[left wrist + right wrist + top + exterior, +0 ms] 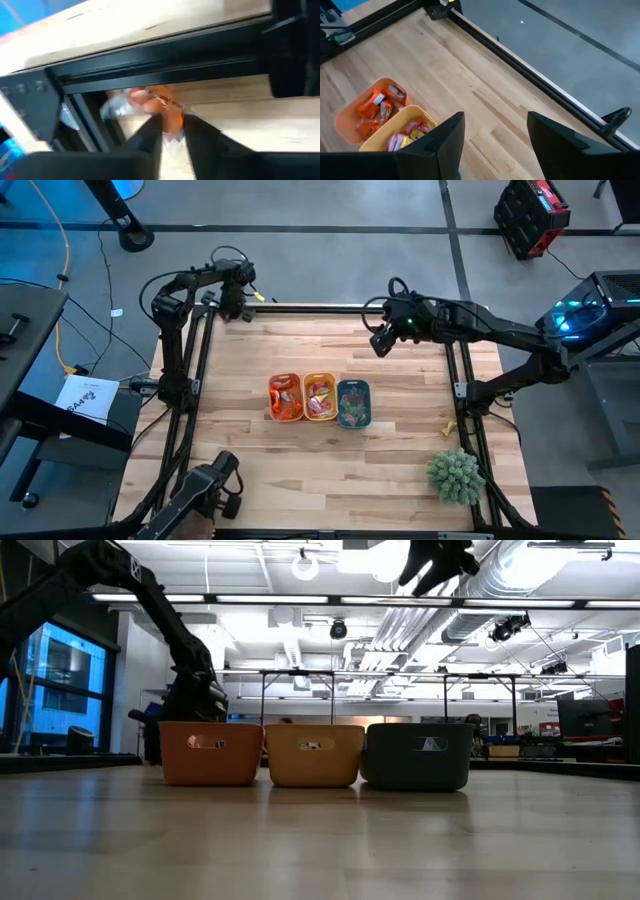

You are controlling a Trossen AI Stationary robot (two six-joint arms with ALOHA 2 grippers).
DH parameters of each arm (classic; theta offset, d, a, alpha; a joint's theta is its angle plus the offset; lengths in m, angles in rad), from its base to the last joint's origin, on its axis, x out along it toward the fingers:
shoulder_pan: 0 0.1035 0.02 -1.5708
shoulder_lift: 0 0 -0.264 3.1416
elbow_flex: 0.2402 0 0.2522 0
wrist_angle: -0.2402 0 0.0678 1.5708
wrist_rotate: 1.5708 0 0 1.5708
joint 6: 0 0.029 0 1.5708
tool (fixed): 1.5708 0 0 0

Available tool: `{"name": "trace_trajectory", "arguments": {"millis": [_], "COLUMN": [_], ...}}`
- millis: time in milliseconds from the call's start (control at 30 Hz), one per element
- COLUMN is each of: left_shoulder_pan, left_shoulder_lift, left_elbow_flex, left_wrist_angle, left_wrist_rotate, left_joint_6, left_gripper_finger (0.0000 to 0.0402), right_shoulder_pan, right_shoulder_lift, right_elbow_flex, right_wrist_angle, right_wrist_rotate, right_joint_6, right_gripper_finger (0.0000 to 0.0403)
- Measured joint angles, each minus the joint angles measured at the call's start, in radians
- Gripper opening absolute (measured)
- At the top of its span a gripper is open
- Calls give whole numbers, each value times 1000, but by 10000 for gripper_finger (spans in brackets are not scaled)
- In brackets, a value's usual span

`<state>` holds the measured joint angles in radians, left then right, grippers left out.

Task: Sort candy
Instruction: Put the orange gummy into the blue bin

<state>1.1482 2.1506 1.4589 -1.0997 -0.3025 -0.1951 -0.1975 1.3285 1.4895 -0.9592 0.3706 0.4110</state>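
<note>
Bright overhead ceiling lights (305, 565), left wrist view motion-blurred

trays (319, 376): orange, yellow, teal | candy (159, 104): orange | plant ball (455, 475): green

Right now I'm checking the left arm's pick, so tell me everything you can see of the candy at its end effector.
The candy is one small sweet in an orange wrapper with dark print and crinkly clear twisted ends. It sits between the two dark fingers of the left end effector, which close around its lower part. It is beside the black frame rail at the table's far left corner, over pale wood. Whether it is lifted off the table cannot be told.
</note>
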Motion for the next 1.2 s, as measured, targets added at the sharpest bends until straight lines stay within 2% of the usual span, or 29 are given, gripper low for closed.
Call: {"name": "trace_trajectory", "arguments": {"millis": [100, 233, 333, 433, 567, 733, 900, 1067, 1200], "left_shoulder_pan": [-1, -38, -72, -117, -216, -411, -689, -974, -1142], "left_shoulder_lift": [-1, -36, -84, -166, -268, -404, -474, -452, -373], "left_elbow_flex": [0, -2, -9, -7, -8, -6, -5, -5, -5], "left_wrist_angle": [-8, -10, -15, -26, -53, -19, 125, 353, 599], "left_wrist_rotate": [49, 90, 171, 235, 253, 385, 499, 507, 480], "left_joint_6": [27, 50, 57, 31, 24, 37, -8, -21, -43], "left_gripper_finger": [17, 17, 5, 3, 0, 1, 1, 1, 0], "right_shoulder_pan": [-8, -12, -12, -12, -12, -11, -11, -11, -11], "right_shoulder_lift": [0, 0, 0, 0, -3, -34, -86, -124, -136], "right_elbow_flex": [0, 0, 0, 0, 0, 0, 0, 0, 0], "right_wrist_angle": [0, 0, 0, -1, -5, -31, -44, -54, -61], "right_wrist_rotate": [0, 0, -2, -11, -71, -96, -96, -102, -146], "right_joint_6": [-8, -26, -49, -79, -123, -156, -158, -149, -150], "right_gripper_finger": [210, 210, 210, 210, 210, 210, 210, 210, 210]}}
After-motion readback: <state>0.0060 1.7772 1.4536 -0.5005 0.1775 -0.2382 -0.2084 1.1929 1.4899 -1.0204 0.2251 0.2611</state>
